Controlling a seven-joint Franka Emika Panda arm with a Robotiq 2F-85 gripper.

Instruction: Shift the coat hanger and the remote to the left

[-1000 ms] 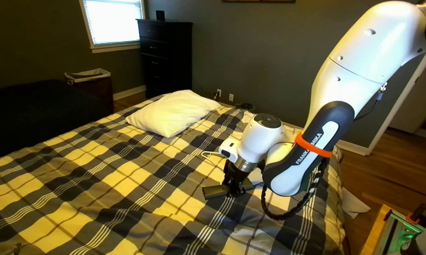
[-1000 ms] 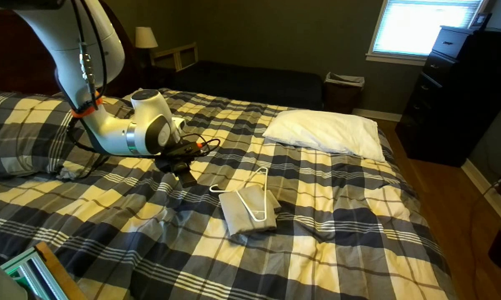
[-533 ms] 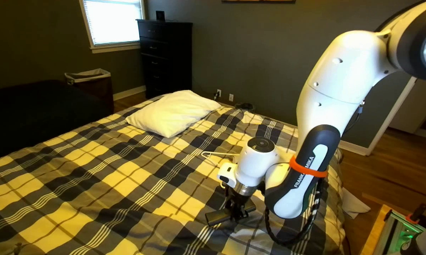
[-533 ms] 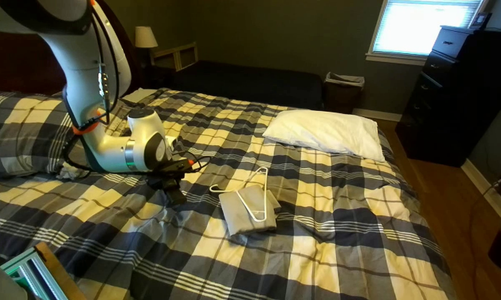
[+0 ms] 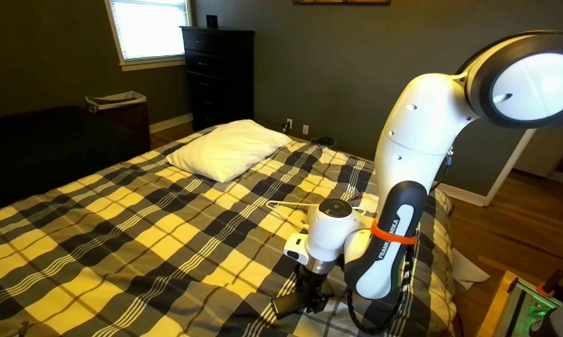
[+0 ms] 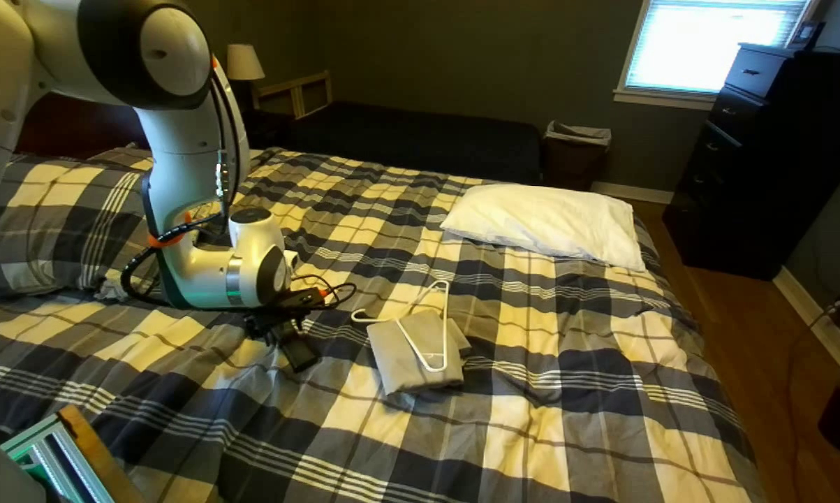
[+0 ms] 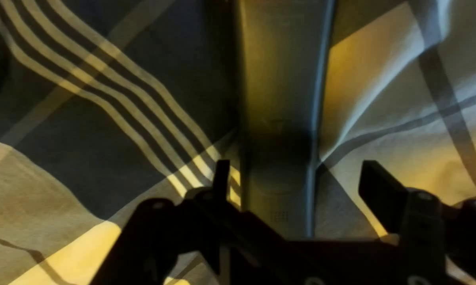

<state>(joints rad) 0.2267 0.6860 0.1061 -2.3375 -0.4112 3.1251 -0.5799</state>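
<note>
Remote (image 7: pixel 283 111) has come down w/ arm (image 5: pixel 403 150), now betw. parted jaws, gap each side

- Remote (image 7: pixel 280 87): apparently plastic, smooth, with a dull sheen.
- Hanger (image 6: pixel 445 325): apparently plastic, smooth.
- Gripper (image 7: pixel 294 176): matt; material too dark to tell.
- Arm (image 5: pixel 412 131): hard shell, smooth and glossy.
- Wrist ring (image 6: pixel 234 281): metal, polished.
- Bedspread (image 6: pixel 566 419): cloth, matt, creased.
- Folded cloth (image 6: pixel 395 356): matt, nearly smooth on top.
- Pillow (image 6: pixel 545 223): cloth cover, matt, lightly wrinkled.
- Floor (image 6: pixel 734 314): wood, with a slight sheen.
</note>
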